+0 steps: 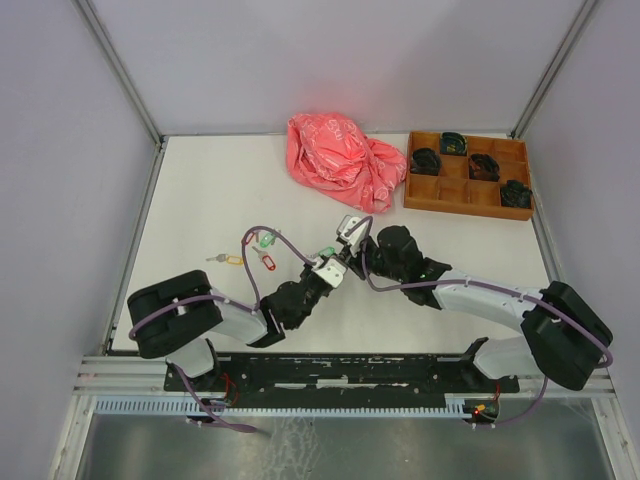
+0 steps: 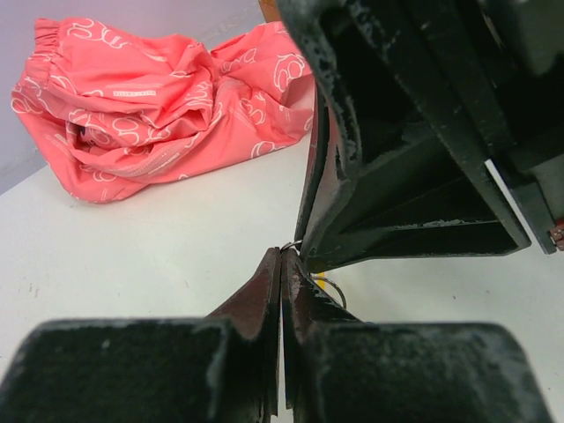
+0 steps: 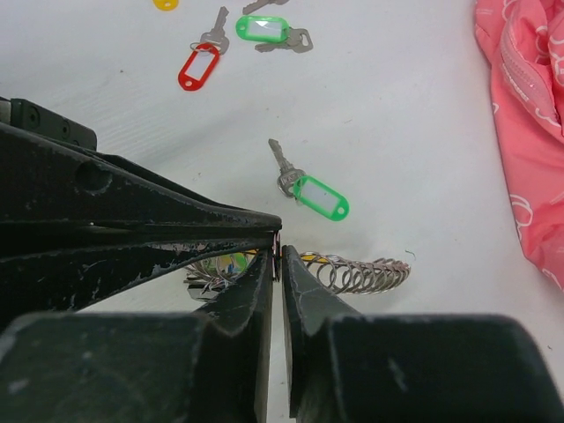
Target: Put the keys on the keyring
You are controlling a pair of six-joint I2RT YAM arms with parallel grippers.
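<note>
The keyring (image 3: pixel 357 274), a silvery coil with a yellow stretch, hangs above the table at the tips of both grippers. My left gripper (image 2: pixel 284 254) is shut on a thin loop of its wire. In the right wrist view that loop stands in the narrow gap of my right gripper (image 3: pixel 279 253), whose right finger is still clear of it. Coloured tags show under the left fingers (image 3: pixel 159 225). One green-tagged key (image 3: pixel 313 191) lies just beyond the coil. Red-tagged (image 3: pixel 198 65), green-tagged (image 3: pixel 263 28) and yellow-tagged (image 1: pixel 232 261) keys lie farther left. In the top view the left gripper (image 1: pixel 338 264) and right gripper (image 1: pixel 350 252) meet tip to tip.
A crumpled pink bag (image 1: pixel 343 160) lies behind the grippers. At the back right, a wooden compartment tray (image 1: pixel 455 195) holds small black bundles. Metal frame posts stand at the table's far corners.
</note>
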